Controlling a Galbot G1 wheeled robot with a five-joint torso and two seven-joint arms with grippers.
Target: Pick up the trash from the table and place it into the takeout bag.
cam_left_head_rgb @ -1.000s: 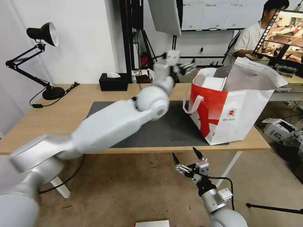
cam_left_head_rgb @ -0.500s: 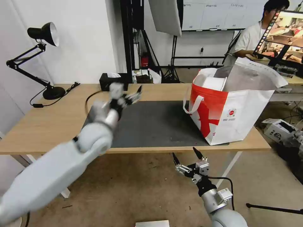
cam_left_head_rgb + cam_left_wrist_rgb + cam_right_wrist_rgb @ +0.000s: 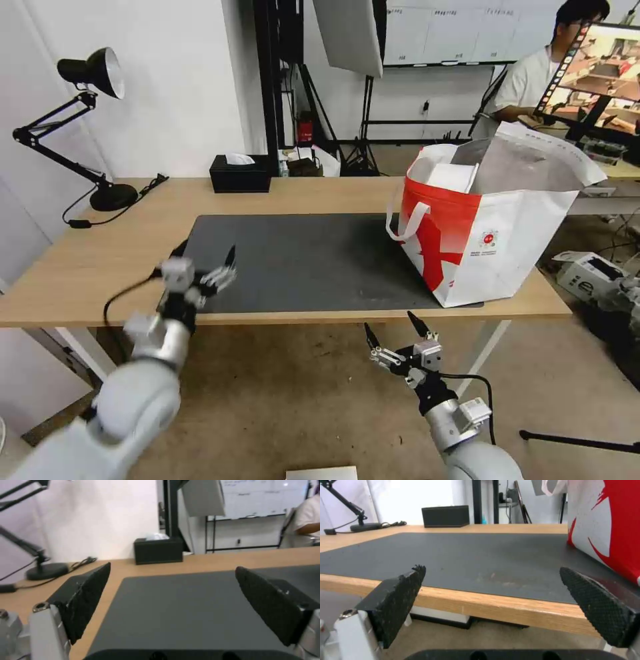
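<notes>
Your left tool (image 3: 203,257) hangs over the near left corner of the dark grey mat (image 3: 313,263), at the near edge of the desk (image 3: 87,267). Its fingers are spread wide with nothing between them; in the left wrist view the two black pads (image 3: 85,600) frame bare mat. Your right tool (image 3: 397,330) sits below the desk's near edge, out in front of it and a little left of the takeout bag (image 3: 490,227). It too is released, fingers apart and holding nothing, and the right wrist view looks across the wooden edge and along the mat between its pads (image 3: 400,600).

The takeout bag stands upright at the right end of the desk, its base partly on the mat's right edge, mouth open with the silver lining showing. A white loop handle (image 3: 407,223) droops on its left side. Something white, perhaps a box, shows inside the left of the bag's mouth; you cannot tell what it is.

A black tissue box (image 3: 240,173) sits at the far edge of the desk, and a black desk lamp (image 3: 87,73) stands at the far left.
</notes>
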